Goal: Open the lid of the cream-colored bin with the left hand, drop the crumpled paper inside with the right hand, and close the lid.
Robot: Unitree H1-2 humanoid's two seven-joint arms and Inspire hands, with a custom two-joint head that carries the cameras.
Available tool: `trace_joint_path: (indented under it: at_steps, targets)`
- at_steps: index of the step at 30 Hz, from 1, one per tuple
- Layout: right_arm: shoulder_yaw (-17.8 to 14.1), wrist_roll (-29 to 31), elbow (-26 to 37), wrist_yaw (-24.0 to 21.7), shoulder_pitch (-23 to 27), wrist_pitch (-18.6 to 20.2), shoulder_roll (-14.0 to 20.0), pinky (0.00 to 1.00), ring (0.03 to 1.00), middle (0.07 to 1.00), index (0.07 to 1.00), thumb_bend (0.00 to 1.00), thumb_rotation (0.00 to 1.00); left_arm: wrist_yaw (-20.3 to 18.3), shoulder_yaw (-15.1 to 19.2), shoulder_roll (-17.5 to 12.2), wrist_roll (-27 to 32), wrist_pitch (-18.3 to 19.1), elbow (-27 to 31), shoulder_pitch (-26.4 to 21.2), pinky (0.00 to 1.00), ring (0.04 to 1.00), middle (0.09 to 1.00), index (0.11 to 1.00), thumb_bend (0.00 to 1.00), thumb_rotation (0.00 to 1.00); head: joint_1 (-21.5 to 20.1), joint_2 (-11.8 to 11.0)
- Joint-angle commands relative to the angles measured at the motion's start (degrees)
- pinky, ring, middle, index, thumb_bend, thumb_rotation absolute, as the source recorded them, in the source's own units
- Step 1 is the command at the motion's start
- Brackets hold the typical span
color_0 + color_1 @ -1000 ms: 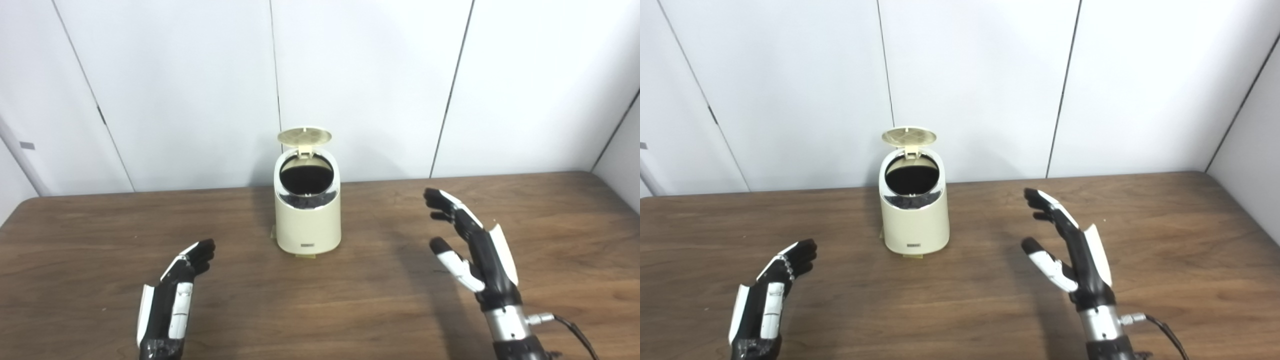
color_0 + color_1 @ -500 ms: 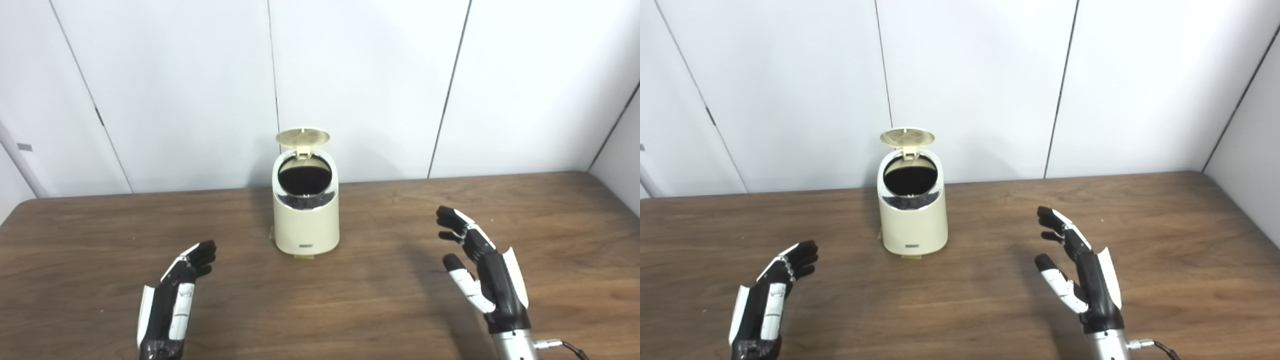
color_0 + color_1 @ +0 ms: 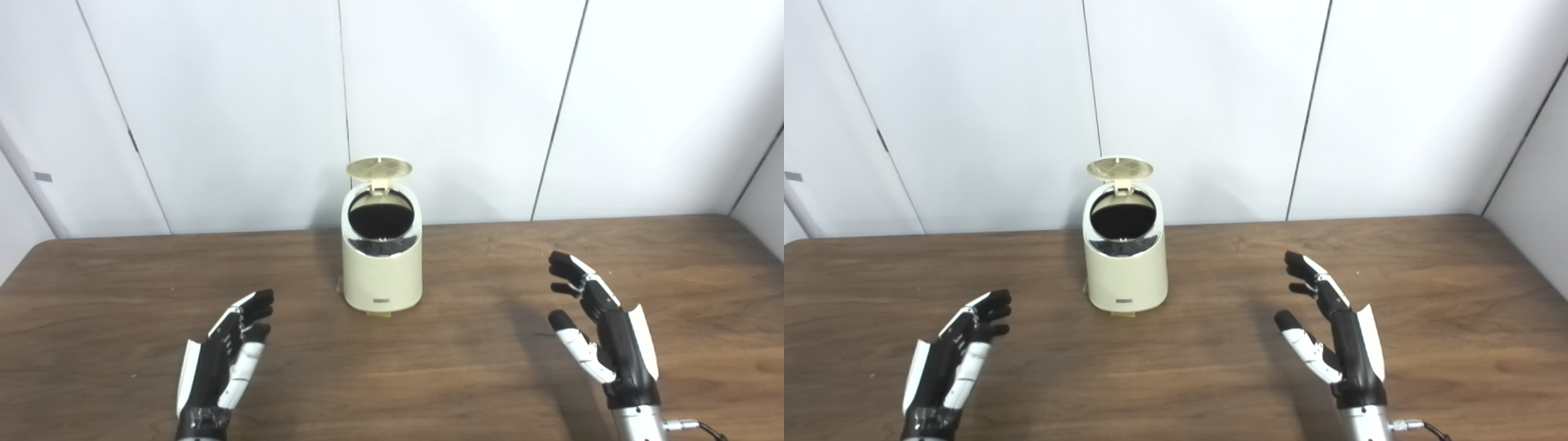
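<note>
Left eye view: bin (image 3: 382, 269) stands between both hands' spread, empty fingers (image 3: 579, 275).

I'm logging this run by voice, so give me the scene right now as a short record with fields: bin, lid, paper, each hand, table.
bin: cream-colored bin, upright at the middle of the table, toward the wall
lid: lid raised at the back, dark opening exposed
paper: no crumpled paper in view; bin interior too dark to tell
left hand: left hand open, empty, near-left of the bin, apart from it
right hand: right hand open, empty, near-right of the bin
table: brown wooden table
</note>
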State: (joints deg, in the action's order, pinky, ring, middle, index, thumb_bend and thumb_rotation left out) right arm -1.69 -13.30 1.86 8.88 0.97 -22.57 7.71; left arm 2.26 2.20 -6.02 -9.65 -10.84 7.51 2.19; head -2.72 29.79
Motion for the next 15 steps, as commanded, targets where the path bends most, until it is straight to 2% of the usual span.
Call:
trace_joint_path:
  at_steps: [1,5,7,11,13,15]
  targets:
    - [-0.1,-1.7,-2.0,0.8,0.2,-2.5,-0.2,0.72,0.809,0.827,0.81,0.46,0.72,0.7,0.5,-1.1,-1.4,-2.9,3.3,-4.1,0.67,0.766,0.801,0.808,0.69,0.69,-0.1,0.2]
    - [-0.1,-1.7,-2.1,0.9,0.1,-2.6,-0.3,0.71,0.802,0.821,0.805,0.46,0.69,0.4,1.1,-2.4,-2.3,-0.4,5.9,-7.8,0.74,0.773,0.797,0.822,0.79,0.78,-0.1,0.4]
    - [-0.2,-2.3,-2.3,1.2,0.1,-2.6,-0.3,0.7,0.798,0.817,0.804,0.46,0.69,-0.4,1.5,-3.5,-2.3,1.7,7.1,-11.7,0.76,0.785,0.797,0.82,0.82,0.79,0.2,0.3]
    - [-0.2,-2.5,-2.4,1.2,0.0,-2.4,-0.2,0.7,0.796,0.816,0.806,0.47,0.7,-1.7,1.4,-5.7,-4.4,4.9,8.5,-17.7,0.74,0.8,0.797,0.813,0.8,0.83,0.4,0.3]
    - [-0.1,-2.5,-1.9,1.0,-0.2,-2.0,-0.3,0.7,0.797,0.818,0.807,0.46,0.7,-3.0,1.1,-6.7,-4.8,7.4,9.2,-20.8,0.71,0.806,0.796,0.813,0.8,0.83,0.5,0.4]
    - [-0.2,-2.4,-1.7,1.0,-0.2,-1.7,-0.4,0.71,0.798,0.817,0.805,0.46,0.69,-4.5,0.7,-7.4,-4.2,10.4,9.7,-24.2,0.73,0.813,0.797,0.813,0.78,0.82,0.6,0.3]
